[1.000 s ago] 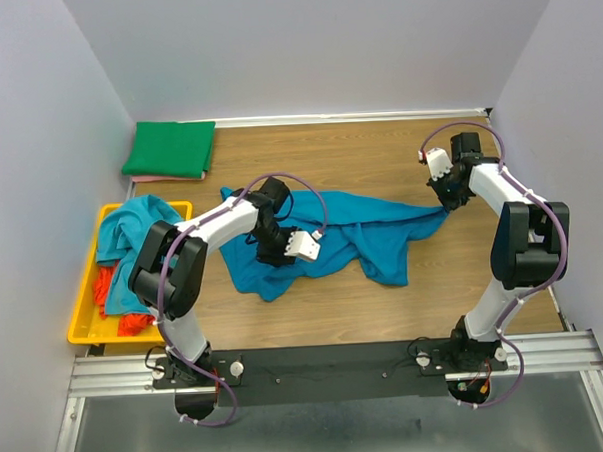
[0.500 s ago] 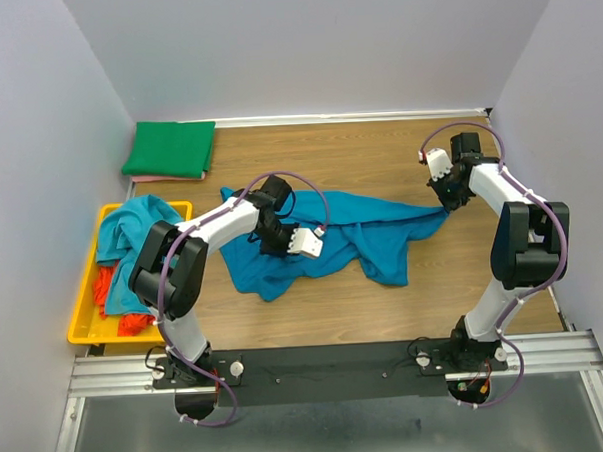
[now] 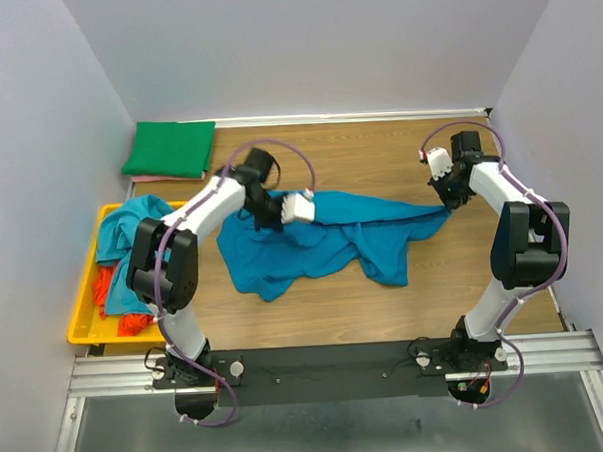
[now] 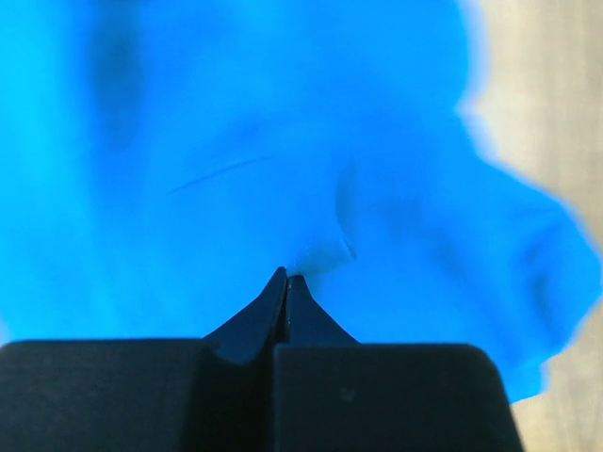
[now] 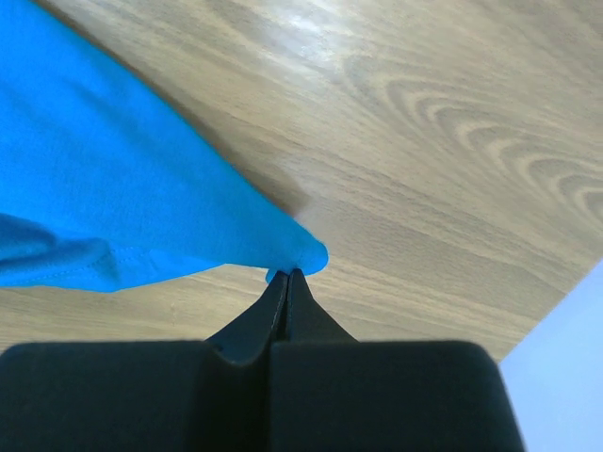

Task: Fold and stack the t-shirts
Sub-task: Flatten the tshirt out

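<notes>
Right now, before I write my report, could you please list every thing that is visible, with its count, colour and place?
spread t-shirt: one, teal-blue, crumpled across the middle of the table
folded t-shirt: one, green, far left corner, on a pinkish layer showing only its edge
tray: one, yellow, left edge of the table
heaped t-shirt: one, teal-blue, in the tray
orange-red t-shirt: one, in the tray, partly under the teal one
table: one, brown wood
left arm: one, white and black, jaws shut on the spread t-shirt
right arm: one, white and black, jaws shut on its right corner
</notes>
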{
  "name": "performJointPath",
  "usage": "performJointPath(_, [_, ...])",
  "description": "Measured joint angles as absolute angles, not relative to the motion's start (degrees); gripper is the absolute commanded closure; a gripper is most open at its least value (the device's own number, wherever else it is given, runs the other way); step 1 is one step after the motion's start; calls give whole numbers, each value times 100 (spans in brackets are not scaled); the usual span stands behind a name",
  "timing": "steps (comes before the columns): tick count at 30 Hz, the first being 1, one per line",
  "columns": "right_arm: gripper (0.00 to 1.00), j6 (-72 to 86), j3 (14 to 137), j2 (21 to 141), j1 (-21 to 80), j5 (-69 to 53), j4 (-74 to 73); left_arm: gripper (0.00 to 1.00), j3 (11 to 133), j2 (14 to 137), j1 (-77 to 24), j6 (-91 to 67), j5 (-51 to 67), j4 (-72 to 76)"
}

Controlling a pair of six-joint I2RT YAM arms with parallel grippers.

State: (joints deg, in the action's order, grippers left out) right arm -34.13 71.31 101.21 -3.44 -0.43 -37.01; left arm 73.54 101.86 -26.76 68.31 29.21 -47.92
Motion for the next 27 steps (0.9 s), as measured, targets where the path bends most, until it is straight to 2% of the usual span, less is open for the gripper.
performJointPath(4, [100,-3461,7572,10145,-344,45,-3839,100,8932,10315,-1758,6368,3221,-4971])
performJointPath(11, [99,-3579,9533,10554,-344,152,-3920,100,11552,10720,-816,5354,3435,-5046])
performJointPath(16, [100,-3651,10676,10853,-344,276,-3931,100,12215,10847,-657,4536,3422,-4681])
performJointPath(27, [100,-3603,12897,11039,-340,425,-3951,100,12280,10462,-338,3035,3326,-3168])
